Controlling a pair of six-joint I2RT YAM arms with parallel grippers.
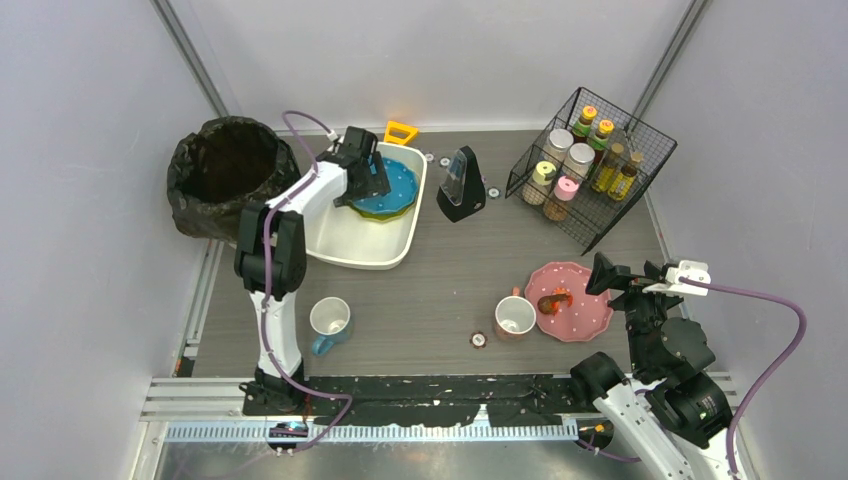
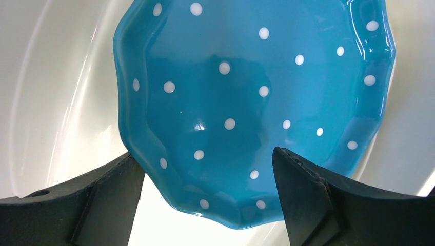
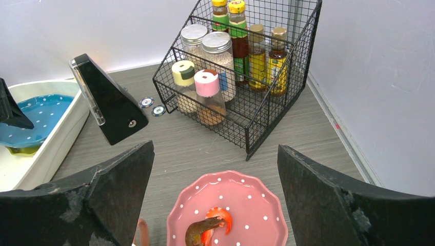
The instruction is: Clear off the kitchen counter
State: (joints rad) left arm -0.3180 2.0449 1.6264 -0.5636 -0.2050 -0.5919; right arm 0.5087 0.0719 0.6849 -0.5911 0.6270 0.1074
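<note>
Bases of both arms, left (image 1: 268, 385) and right (image 1: 690, 400), frame the near edge of the kitchen counter (image 1: 420, 290) in the overhead view, where a blue-handled mug (image 1: 328, 320), a pink mug (image 1: 515, 316) and a pink plate (image 1: 580, 305) carrying a shrimp-like scrap (image 1: 555, 300) wait to be cleared. The left gripper (image 1: 367, 182) hangs far back over the white tub (image 1: 360, 245), above a blue plate (image 1: 398, 188) lying inside it, while the right gripper (image 1: 606, 272) hovers at the pink plate's right rim, with a wire spice rack (image 1: 590, 165) beyond. From the left wrist, the left gripper (image 2: 205, 156) stands wide, its fingers flanking the near rim of the blue plate (image 2: 246, 87) without clearly pinching it; the plate rests roughly flat on a green plate. From the right wrist, the right gripper (image 3: 215, 147) is spread wide and holds nothing, and the pink plate (image 3: 256, 205) lies just ahead and below, centred between the fingers, the scrap (image 3: 208, 228) on its near half. By this geometry the right arm is much the nearer to the pink plate, but it holds still while the left gripper works at the blue plate.
</note>
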